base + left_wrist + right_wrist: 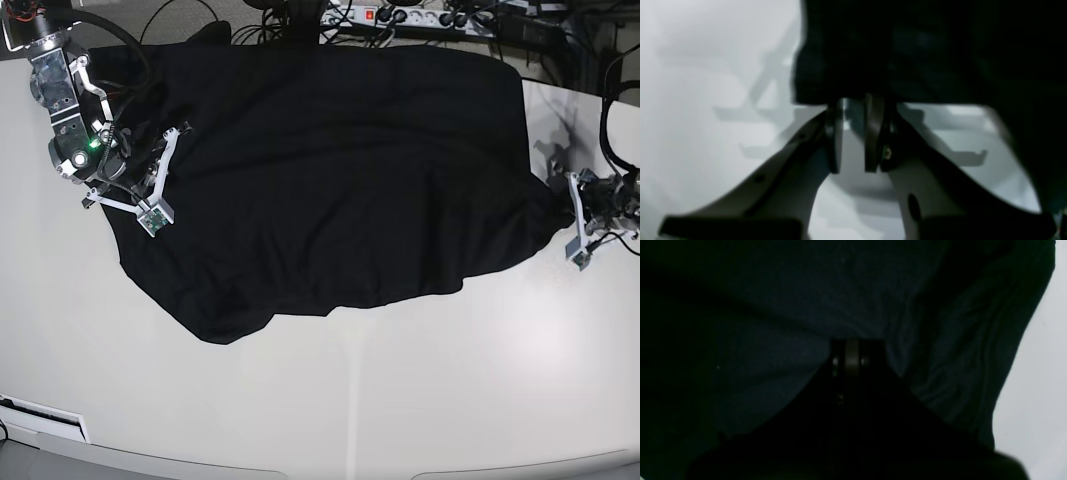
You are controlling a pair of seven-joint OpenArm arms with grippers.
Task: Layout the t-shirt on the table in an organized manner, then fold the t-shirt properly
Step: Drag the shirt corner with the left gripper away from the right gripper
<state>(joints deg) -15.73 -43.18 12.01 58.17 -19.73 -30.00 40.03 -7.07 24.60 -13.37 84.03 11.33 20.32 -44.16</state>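
Observation:
The black t-shirt (340, 180) lies spread over the far half of the white table (400, 400), with its lower hem rumpled. My right gripper (155, 210) sits on the shirt's left part. In the right wrist view this gripper (851, 351) is shut on bunched t-shirt (773, 306) fabric, with a strip of table (1040, 390) at the right. My left gripper (578, 250) is at the shirt's right edge. In the blurred left wrist view the left gripper (855, 101) has a narrow gap between its jaws, and the t-shirt (907, 50) edge is at its tips above the table (690, 100).
A power strip (400, 15) and cables run along the table's far edge. The table's rounded front edge (330, 470) is near the bottom of the base view. A white object (40, 415) lies at the lower left.

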